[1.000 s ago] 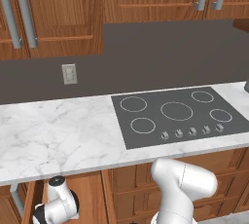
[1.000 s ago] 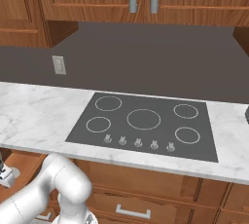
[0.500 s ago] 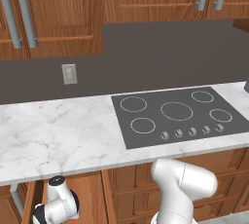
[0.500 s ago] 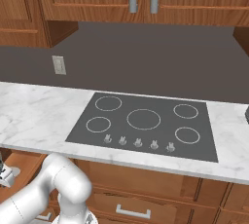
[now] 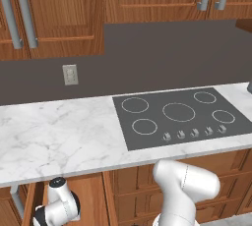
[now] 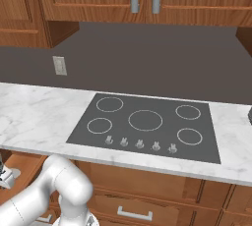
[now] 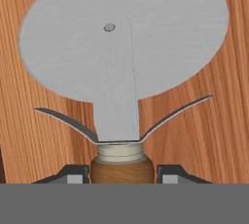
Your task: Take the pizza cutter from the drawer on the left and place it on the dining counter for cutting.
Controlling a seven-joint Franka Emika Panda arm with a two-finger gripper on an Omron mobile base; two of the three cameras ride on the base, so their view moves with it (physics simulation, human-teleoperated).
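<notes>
where marble counter point(image 5: 59, 136) meets cooktop point(image 5: 179, 114)

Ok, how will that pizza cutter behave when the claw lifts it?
The pizza cutter looks rigid. Its broad metal wheel probably makes it head-heavy, so it may droop from the short wooden handle the claw flanks. The round handle could twist.

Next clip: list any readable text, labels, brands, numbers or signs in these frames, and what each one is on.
No readable text in any view.
Cooktop: white burner rings and small knobs, no lettering or numbers.
Wall outlet: blank plate.
Pizza cutter: plain grey wheel and brown handle, no brand mark.
Drawer: bare wood grain.
</notes>
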